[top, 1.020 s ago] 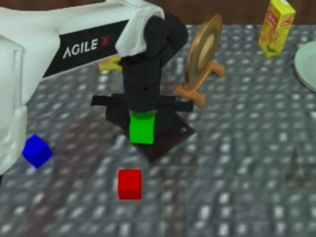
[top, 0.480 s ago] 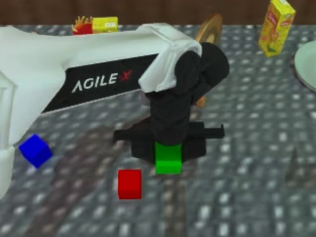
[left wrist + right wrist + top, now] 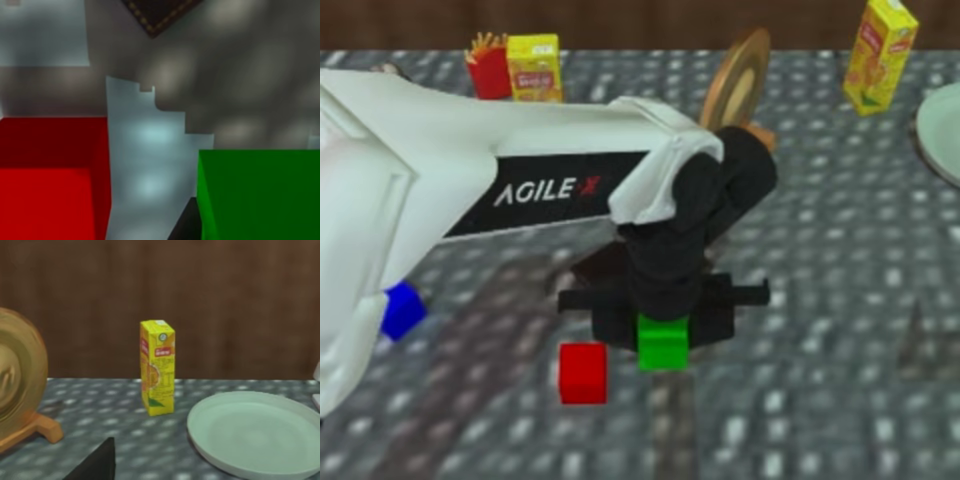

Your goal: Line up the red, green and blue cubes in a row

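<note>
**Inspector:** Grey speckled table (image 3: pixel 840 300) with a dark wood wall behind it, as seen from above. What stands on it?

**Clerk:** At the back left, a red fries carton (image 3: pixel 490 68) touching a yellow box (image 3: pixel 535 68). A bronze disc on a wooden stand (image 3: pixel 735 80) sits behind the left arm, a yellow juice carton (image 3: pixel 881 55) stands at the back right, and a pale plate (image 3: pixel 945 135) lies at the right edge.

**Inspector:** Task items?

**Clerk:** The left gripper (image 3: pixel 663 330) is clenched on the green cube (image 3: pixel 663 345), near the table's middle. The red cube (image 3: pixel 583 372) lies just beside it on the left, apart from it. The blue cube (image 3: pixel 402 310) sits well to the left, partly hidden under the arm.

**Inspector:** Left wrist view?

**Clerk:** Green cube (image 3: pixel 260 195) and red cube (image 3: pixel 50 175) fill the near field with a strip of table between them. A dark brown stitched corner (image 3: pixel 157 15) lies beyond.

**Inspector:** Right wrist view?

**Clerk:** Juice carton (image 3: pixel 158 367), plate (image 3: pixel 255 432) and disc stand (image 3: pixel 20 390) show against the wall. Whether the right gripper is open, I cannot tell.
</note>
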Tool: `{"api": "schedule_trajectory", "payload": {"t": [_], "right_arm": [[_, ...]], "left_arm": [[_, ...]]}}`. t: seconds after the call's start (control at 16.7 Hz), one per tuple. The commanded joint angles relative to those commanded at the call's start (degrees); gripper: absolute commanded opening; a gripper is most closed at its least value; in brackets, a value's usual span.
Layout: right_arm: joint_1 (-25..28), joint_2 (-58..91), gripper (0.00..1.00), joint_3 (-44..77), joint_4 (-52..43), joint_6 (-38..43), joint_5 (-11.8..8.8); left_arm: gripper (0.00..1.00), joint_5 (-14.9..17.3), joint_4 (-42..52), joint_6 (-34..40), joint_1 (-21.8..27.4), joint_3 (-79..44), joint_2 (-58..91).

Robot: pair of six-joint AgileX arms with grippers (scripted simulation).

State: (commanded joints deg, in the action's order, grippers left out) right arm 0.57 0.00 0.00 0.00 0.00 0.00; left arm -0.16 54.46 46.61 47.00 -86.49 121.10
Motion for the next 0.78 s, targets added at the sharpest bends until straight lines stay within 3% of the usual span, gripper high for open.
{"api": "schedule_trajectory", "payload": {"t": [0.42, 0.78], "right_arm": [[0.0, 0.0, 1.0, 0.0, 0.0, 0.0, 0.0], [0.0, 0.0, 1.0, 0.0, 0.0, 0.0, 0.0]], "left_arm": [[0.0, 0.03, -4.89, 0.08, 0.08, 3.3, 2.03], [0.45, 0.03, -4.89, 0.08, 0.08, 3.3, 2.03]]}}
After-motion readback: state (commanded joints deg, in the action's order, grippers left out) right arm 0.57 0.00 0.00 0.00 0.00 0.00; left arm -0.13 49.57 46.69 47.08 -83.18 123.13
